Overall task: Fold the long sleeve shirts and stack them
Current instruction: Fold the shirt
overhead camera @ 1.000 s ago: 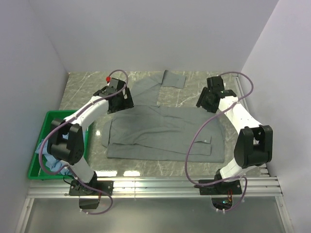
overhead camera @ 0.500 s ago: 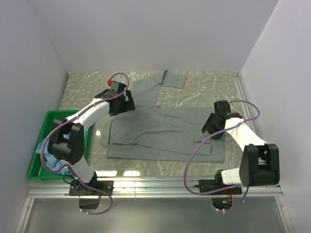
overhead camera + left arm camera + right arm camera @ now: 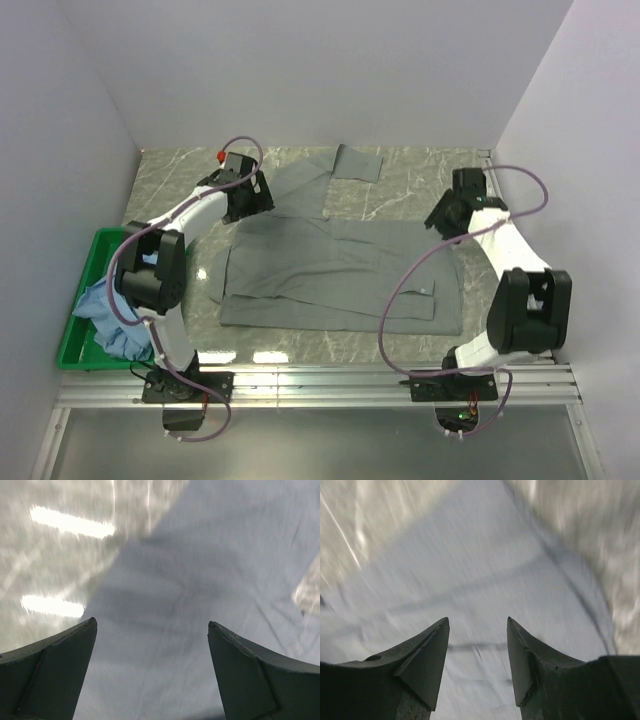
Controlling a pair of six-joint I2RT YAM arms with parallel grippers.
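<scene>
The grey-green shirt lies spread flat in the middle of the table, one sleeve reaching toward the back. It fills the left wrist view and the right wrist view. My left gripper is open and empty over the shirt's back left corner. My right gripper is open and empty over the shirt's back right corner. The light blue shirt lies bunched in the green bin.
The green plastic bin stands at the table's left edge. White walls close in the back and both sides. A metal rail runs along the near edge.
My right gripper swung down to the shirt's right side, then back up to its back right corner. My left gripper shifted slightly back. The blue shirt in the bin is less hidden by my left arm.
</scene>
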